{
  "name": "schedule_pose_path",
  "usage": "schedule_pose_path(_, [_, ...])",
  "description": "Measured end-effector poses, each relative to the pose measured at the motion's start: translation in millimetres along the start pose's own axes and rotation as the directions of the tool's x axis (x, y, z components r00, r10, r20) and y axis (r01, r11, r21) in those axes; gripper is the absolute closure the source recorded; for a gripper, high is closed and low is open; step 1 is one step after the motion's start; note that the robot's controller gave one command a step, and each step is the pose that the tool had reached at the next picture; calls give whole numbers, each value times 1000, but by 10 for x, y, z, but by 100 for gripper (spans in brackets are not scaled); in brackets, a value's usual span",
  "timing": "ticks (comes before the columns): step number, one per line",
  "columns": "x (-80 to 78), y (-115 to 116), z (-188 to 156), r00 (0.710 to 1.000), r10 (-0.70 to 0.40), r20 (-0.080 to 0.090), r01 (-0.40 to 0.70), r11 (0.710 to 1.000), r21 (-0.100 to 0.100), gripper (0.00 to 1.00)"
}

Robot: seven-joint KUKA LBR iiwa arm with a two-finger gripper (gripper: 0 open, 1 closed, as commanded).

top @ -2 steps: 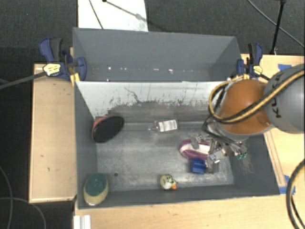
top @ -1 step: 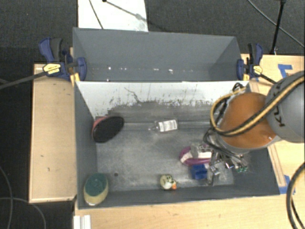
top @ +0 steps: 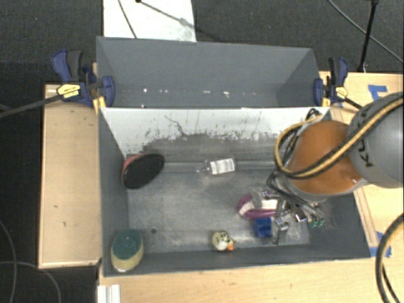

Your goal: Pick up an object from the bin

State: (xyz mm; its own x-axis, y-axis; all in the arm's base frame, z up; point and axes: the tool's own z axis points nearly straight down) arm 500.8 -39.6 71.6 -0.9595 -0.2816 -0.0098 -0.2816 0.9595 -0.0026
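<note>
My gripper (top: 283,218) is low in the bin's right front part, under the arm's orange cover. Right against its left side lies a pink and purple thing (top: 251,207) with a white piece on top. A small blue block (top: 263,228) sits just below that, beside the gripper's metal tip. Whether either thing is gripped is hidden. A small round yellowish toy (top: 221,240) lies further left at the front wall.
A black oval with a red rim (top: 142,169) leans at the left wall. A small clear bottle (top: 218,166) lies at the back middle. A round green and yellow sponge (top: 127,249) sits in the front left corner. Bare floor stretches across the bin's centre.
</note>
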Motion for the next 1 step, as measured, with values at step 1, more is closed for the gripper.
schedule_pose_path(1, [92, 51, -15, 999, 35, 4, -35, 999, 1, 0])
